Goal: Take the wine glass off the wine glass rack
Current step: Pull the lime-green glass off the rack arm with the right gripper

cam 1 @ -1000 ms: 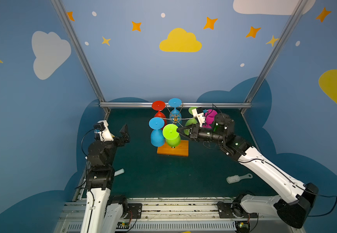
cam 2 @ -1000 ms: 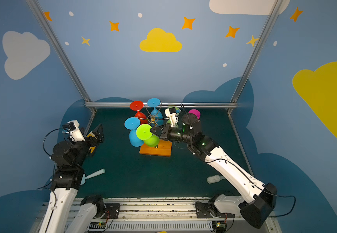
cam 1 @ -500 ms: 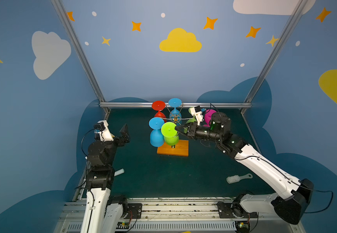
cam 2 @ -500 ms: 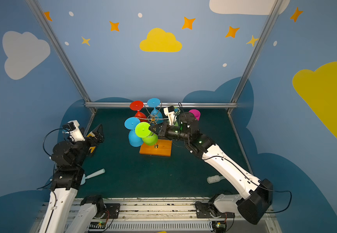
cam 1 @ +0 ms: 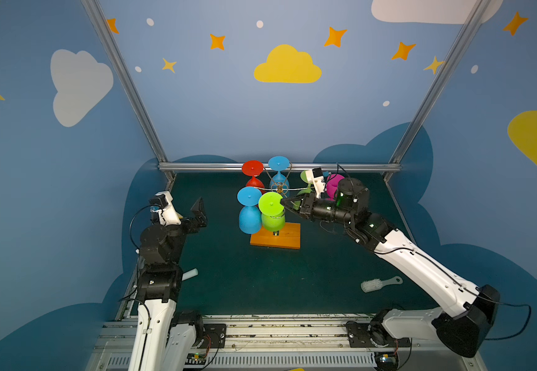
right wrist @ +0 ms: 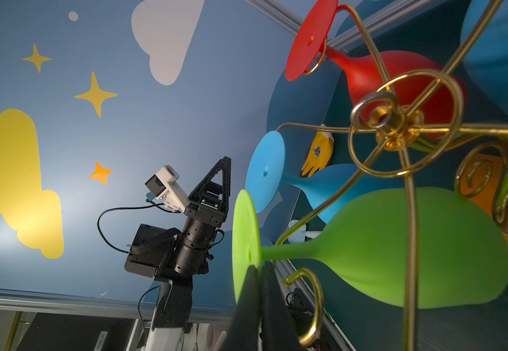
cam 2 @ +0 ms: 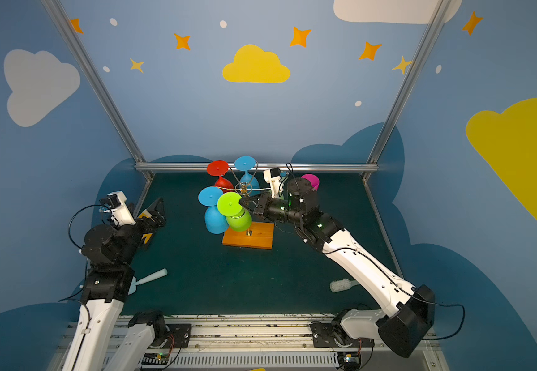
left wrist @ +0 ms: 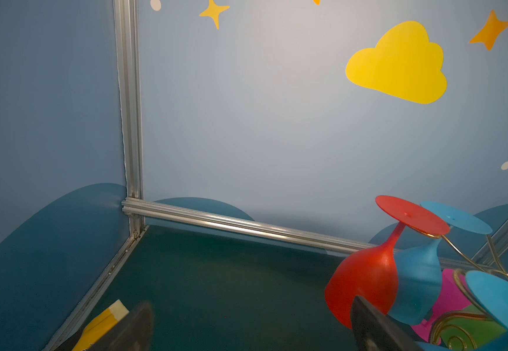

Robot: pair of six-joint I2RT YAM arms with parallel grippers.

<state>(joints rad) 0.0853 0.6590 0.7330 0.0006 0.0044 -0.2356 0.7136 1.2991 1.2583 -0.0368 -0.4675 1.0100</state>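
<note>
In both top views the wine glass rack (cam 1: pixel 276 238) stood on its orange base on the dark green mat (cam 1: pixel 244 282), toward the back wall, with coloured glasses hanging bowl-down from its gold wire arms. The green wine glass (cam 1: pixel 272 221) hung at the rack's front, just beside a blue glass (cam 1: pixel 248 221). The right gripper (cam 1: pixel 282 203) reached in from the right, its jaws pinched together at the rim of the green glass's round foot. The left gripper (cam 1: pixel 194 212) hovered by the left wall, well apart from the rack, its jaws spread wide and holding nothing. A white brush (cam 1: pixel 377 284) lay on the mat near the right arm.

The left wrist view showed that gripper's two dark fingers (left wrist: pixel 374 328) far apart, with a red glass (left wrist: pixel 365 282) on the rack beyond them.

The right wrist view showed the black fingertips (right wrist: pixel 272 310) clamped on the edge of the green foot. The green stem lay close to a curled gold hook, but whether it sat inside that curl could not be told from this angle.
</note>
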